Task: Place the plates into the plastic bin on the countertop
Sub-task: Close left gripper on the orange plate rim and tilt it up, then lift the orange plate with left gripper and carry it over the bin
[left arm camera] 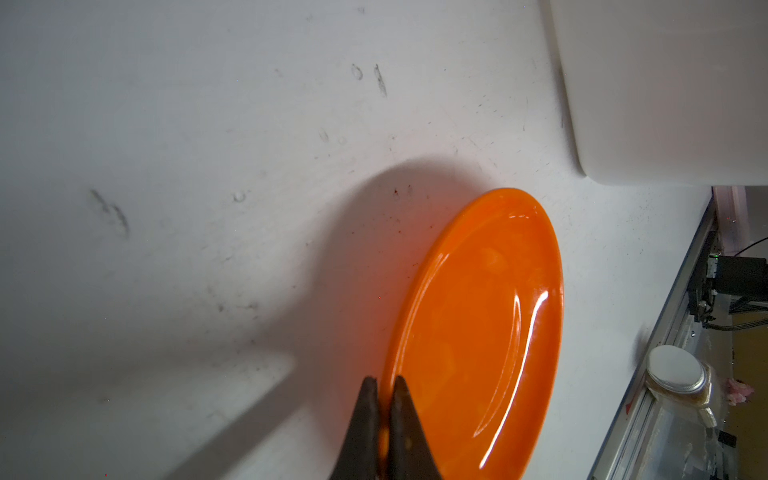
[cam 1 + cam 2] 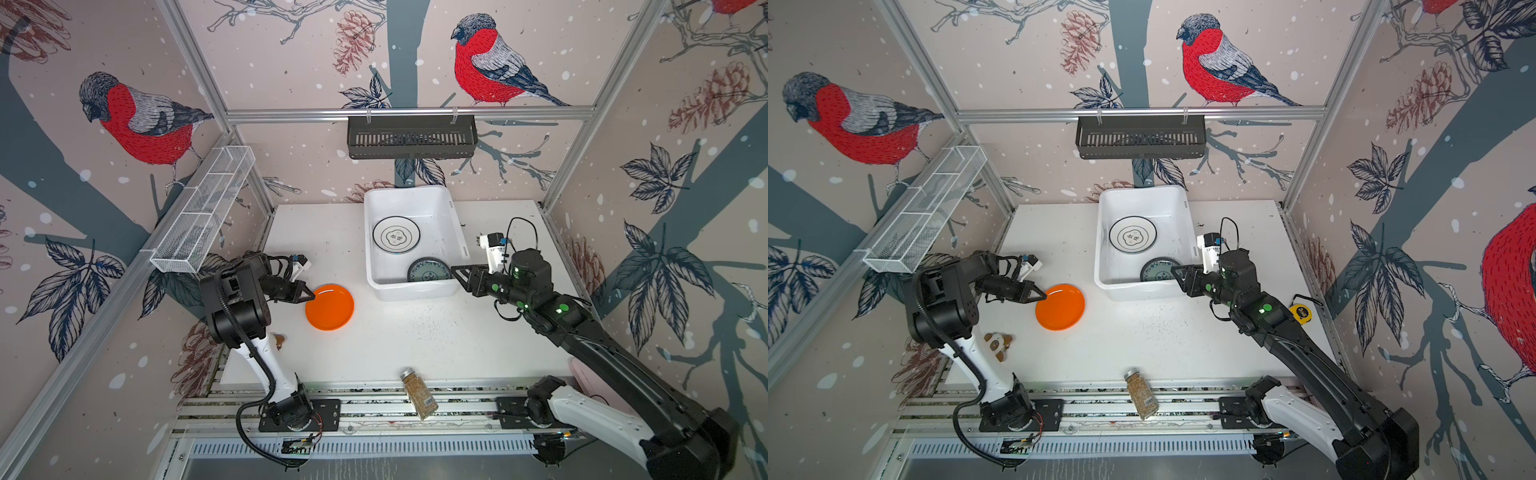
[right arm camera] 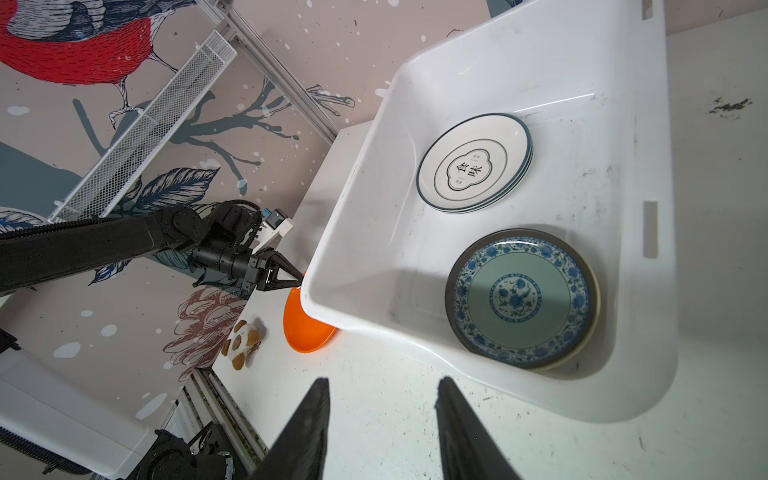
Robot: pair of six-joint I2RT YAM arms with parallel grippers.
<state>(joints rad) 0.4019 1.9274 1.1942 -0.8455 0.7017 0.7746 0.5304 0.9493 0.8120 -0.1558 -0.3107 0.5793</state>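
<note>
Orange plate [image 2: 330, 307]: on countertop [image 2: 415, 340], rim pinched by left gripper [image 1: 384, 380].
Right gripper [image 3: 383, 382]: parted, empty, near bin [image 2: 415, 291].
Risk: glossy rim may slip from narrow pinch during lift.

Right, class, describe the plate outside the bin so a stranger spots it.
Find the white plastic bin at the back of the countertop. Off its near left corner lies the orange plate: plain, unpatterned, the only one outside the bin.

bullfinch wallpaper [image 2: 486, 62] covers the walls; black basket [image 2: 411, 137] hangs on back rail [image 2: 291, 113]
</note>
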